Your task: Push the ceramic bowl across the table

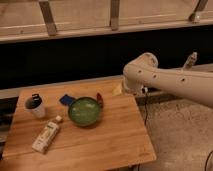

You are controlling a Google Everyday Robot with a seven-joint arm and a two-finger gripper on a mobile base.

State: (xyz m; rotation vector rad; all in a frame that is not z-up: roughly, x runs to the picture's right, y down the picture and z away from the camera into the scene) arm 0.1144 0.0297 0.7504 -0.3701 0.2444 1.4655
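Light-brown wood planks make up the table (115,142), and I log its contents from the near edge back. Nearest on the left, a pale bottle (46,138) lies on its side with its cap end pointing away from me, towards the bowl. Behind it, the ceramic bowl (85,111) sits upright around the middle of the tabletop, glossy green with a darker rim, and nothing shows inside it. A small red item (100,99) lies against its far right rim; I cannot identify it. A flat blue item (66,100) lies just beside its far left rim. A white cup (34,106) with a black handle stands to the left, apart from the bowl.

The white arm (165,82) reaches in from the right, its bend above the table's far right corner, clear of the bowl. The gripper (191,60) shows as a small pale piece at the arm's lower end, pointing down well above the table's far right corner, to the right of the bowl and behind it. I cannot tell how far open it is or whether it holds anything. A dark wall band (65,60) runs behind the table.
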